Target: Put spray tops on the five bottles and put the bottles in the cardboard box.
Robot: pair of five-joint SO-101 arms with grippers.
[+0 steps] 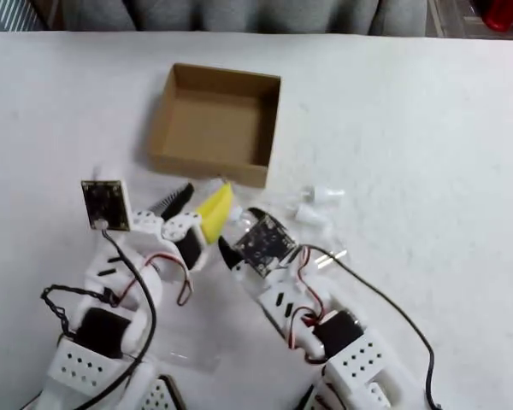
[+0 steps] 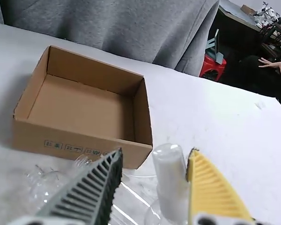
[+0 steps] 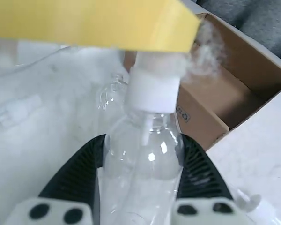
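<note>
Now spray top being seated on bottle neck.
Upright bottle being clamped by right end effector; spray top being straddled by wide left end effector.

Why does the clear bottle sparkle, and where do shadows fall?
Right wrist view: white glints on the clear bottle in the right pincer, probably room light mirrored by the plastic. Left wrist view: one inner wall of the cardboard box is darker than its floor. High view: the table is evenly lit.
</note>
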